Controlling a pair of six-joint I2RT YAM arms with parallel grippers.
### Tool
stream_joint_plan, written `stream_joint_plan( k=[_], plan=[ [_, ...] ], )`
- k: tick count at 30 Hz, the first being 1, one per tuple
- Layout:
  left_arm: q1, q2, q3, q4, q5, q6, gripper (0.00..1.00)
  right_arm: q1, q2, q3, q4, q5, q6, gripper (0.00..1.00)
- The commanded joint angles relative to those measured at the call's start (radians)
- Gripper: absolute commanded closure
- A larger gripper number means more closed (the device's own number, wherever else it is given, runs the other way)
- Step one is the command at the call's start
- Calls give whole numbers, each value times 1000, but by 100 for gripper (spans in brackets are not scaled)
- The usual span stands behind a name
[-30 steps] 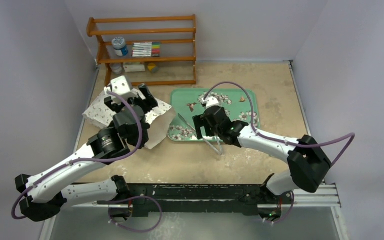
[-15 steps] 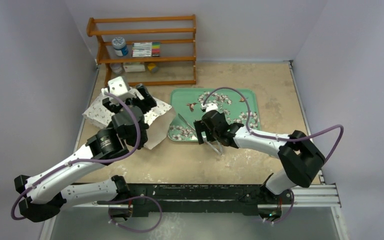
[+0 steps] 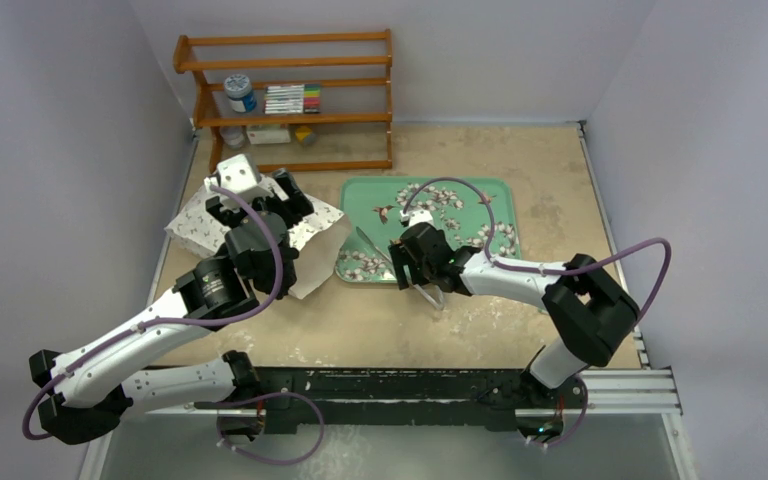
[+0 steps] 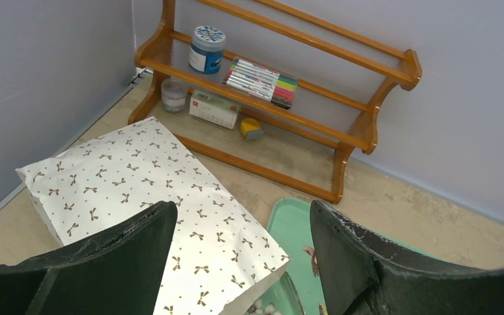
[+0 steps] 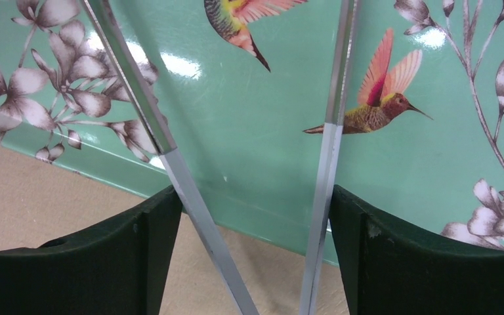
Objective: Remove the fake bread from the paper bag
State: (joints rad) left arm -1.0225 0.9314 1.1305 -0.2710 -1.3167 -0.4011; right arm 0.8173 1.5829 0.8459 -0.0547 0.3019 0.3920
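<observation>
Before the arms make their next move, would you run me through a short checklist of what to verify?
1. Left gripper jaws open above the paper bag: ok.
2. Tongs lying between the right gripper jaws: ok.
3. Firm grip on the tongs: not yet; they lie across the edge of the floral tray.
4. Fake bread in sight: not ok; none shows in any view.
5. Bag mouth open enough to reach in: cannot tell.
</observation>
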Motion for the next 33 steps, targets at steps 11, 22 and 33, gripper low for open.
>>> stream_joint_plan(
  k=[11, 22, 33],
  plan=[
    [-2, -4, -7, 29, -27, -4, 26, 4, -47, -9, 37, 1, -39, 35],
    [-2, 0, 9, 49, -32, 23, 26, 5, -155, 10, -29, -41, -57, 42],
    [-1, 9, 18, 61, -45, 51, 26, 17, -245, -1, -104, -61, -73, 44]
  ],
)
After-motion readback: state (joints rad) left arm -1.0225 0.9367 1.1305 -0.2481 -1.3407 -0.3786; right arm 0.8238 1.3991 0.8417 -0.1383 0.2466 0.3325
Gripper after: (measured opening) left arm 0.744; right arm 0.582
